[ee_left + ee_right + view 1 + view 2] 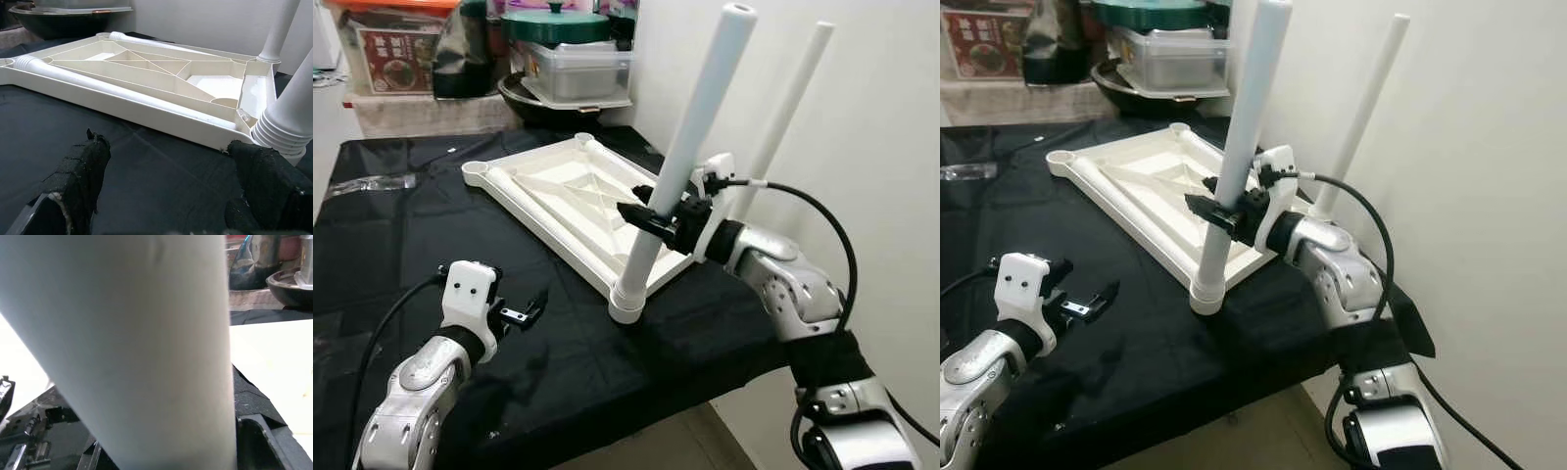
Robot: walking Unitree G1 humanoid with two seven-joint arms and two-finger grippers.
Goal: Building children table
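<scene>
A white plastic tabletop (pixel 558 186) lies upside down on the black cloth. A white leg (pixel 690 147) stands tilted in its near corner socket (pixel 627 299). My right gripper (pixel 654 217) is shut on this leg below mid height, and the leg (pixel 146 333) looms close in the right wrist view. A second leg (pixel 783 108) stands in the corner by the wall. Two more legs (pixel 112 90) lie inside the tabletop frame. My left gripper (pixel 530 305) hovers open over the cloth, left of the near socket, with nothing between its fingers (pixel 83 166).
Pots and a lidded container (pixel 573 64) stand on a ledge behind the table. A white wall (pixel 881 147) runs close along the right. Crumpled clear plastic (pixel 372 183) lies at the far left. The table's front edge (pixel 705 397) is near my arms.
</scene>
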